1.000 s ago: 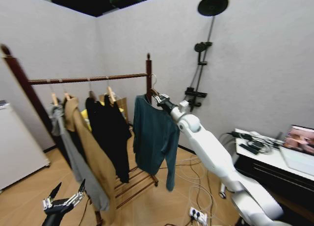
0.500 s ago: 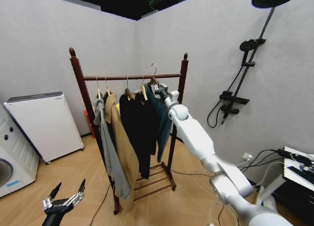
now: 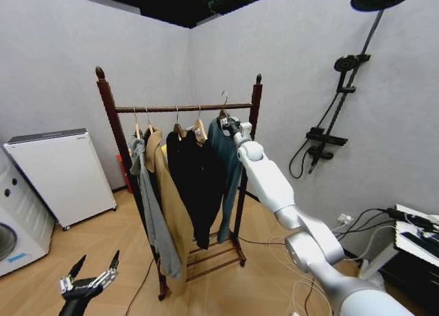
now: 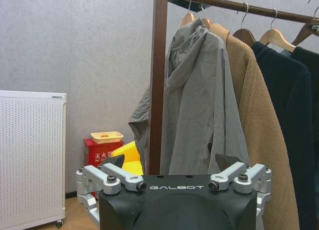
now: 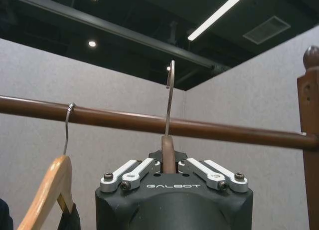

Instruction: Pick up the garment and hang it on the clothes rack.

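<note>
The clothes rack (image 3: 104, 117) stands in the room's corner with several garments hung on its rail (image 5: 114, 119). My right gripper (image 3: 230, 125) is at the rail's right end, shut on the neck of the wooden hanger that carries the dark teal garment (image 3: 228, 158). In the right wrist view the right gripper (image 5: 168, 165) clamps the hanger neck, and the metal hook (image 5: 170, 90) rises well above the rail. Low at the left, my left gripper (image 3: 95, 266) hangs open with nothing in it; the left wrist view shows its fingers (image 4: 115, 174) spread.
A grey hooded jacket (image 4: 197, 105), a tan coat (image 4: 259, 140) and a black top (image 3: 195, 179) fill the rail to the garment's left. A white appliance (image 3: 58, 172) and a washing machine (image 3: 10, 237) stand left. A shower fixture (image 3: 336, 90), floor cables and a desk (image 3: 411, 237) are on the right.
The camera swung from the room's right side to face the rack. Over the last half second my right gripper carried the hanger and garment slightly right, toward the right upright.
</note>
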Tool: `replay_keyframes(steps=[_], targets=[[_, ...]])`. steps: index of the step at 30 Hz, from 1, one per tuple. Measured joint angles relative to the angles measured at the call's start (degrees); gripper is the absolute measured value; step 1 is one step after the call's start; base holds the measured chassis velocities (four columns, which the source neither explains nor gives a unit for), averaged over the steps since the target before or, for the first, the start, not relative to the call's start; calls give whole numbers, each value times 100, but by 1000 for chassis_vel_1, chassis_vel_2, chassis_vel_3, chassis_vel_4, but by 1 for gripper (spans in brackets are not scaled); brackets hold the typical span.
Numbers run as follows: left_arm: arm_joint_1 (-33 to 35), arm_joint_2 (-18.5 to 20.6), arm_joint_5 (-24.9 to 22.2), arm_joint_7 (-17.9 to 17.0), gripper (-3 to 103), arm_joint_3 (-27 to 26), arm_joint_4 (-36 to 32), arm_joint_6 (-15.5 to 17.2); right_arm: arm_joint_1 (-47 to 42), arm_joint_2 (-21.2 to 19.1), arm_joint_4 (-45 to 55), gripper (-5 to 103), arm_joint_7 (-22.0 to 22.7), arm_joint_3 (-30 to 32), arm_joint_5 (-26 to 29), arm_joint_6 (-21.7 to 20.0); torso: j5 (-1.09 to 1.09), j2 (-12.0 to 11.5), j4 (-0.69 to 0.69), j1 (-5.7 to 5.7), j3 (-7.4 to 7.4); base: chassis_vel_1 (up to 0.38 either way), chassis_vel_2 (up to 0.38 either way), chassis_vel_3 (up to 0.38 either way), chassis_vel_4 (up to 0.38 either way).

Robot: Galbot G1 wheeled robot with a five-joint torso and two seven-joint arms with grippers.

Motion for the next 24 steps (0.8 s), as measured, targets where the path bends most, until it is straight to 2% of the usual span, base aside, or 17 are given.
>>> replay_keyframes(steps=[5, 6, 15, 24], targets=[[0, 0, 0, 0, 100, 0, 0, 0, 221, 145, -565, 10, -53, 11, 73, -1, 0, 0, 1, 0, 0, 0, 0, 0, 0], [0, 0, 0, 0, 100, 0, 0, 0, 298, 202, -763, 10, -120, 56, -108, 66, 0, 0, 1, 0, 1, 0, 0, 0, 0], [0, 0, 0, 0, 100, 0, 0, 0, 334, 257, -904, 10, -189, 86, -236, -48, 0, 0, 0, 0, 0, 0, 0, 0, 0], [0, 0, 0, 0, 100, 0, 0, 0, 306, 310, -859, 10, -167, 33, 250, -600, -2, 1, 1, -1, -2, 0, 0, 0, 0]])
